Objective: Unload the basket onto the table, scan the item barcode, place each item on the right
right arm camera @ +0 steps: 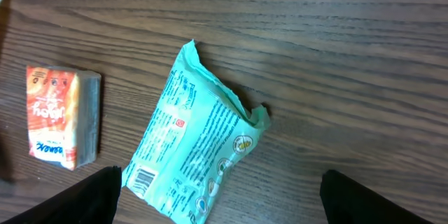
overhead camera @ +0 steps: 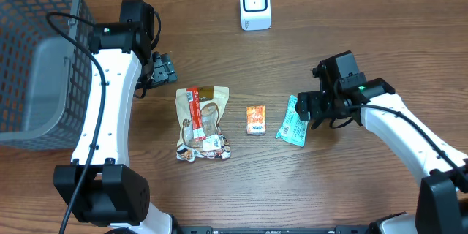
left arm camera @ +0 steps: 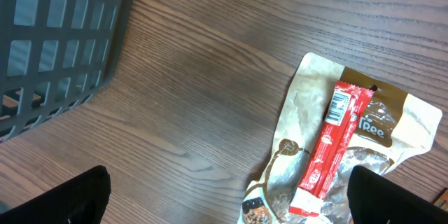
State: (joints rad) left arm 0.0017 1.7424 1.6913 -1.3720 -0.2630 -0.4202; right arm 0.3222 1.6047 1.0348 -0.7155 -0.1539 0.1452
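right wrist view: right gripper (right arm camera: 224, 206) stood with its fingers wide apart at the lower corners of the frame, clamped on nothing. teal packet (right arm camera: 196, 157) lay flat on the table (right arm camera: 350, 56) between them, in the lower middle of the frame, print side up. its barcode (right arm camera: 143, 177) showed at the packet's lower left end.

judged this the item to scan. it sat right of centre in the overhead view, on the wood and not lifted.

risks from here:
- film was crinkled and puffy. a pinch on the loose upper right corner could let it slide or fold over the code.
- closing across the lower left end would put a finger over the code, so the scanner would read nothing.
- orange box (right arm camera: 61, 115) lay near, at the left of the frame. a wide approach could nudge it.

further out, centre of the overhead: beige pouch (overhead camera: 203, 124) with a red stick (left arm camera: 332, 143) lying on it. carrying the packet low over these could snag them.

left gripper (overhead camera: 164, 69), upper left of centre, was also spread wide and empty, just above the pouch. basket (overhead camera: 29, 58) filled the upper left corner.

farthest: scanner (overhead camera: 255, 5), top centre, well apart from the packet. if the packet arrived tilted or code-down, the scan would likely fail.
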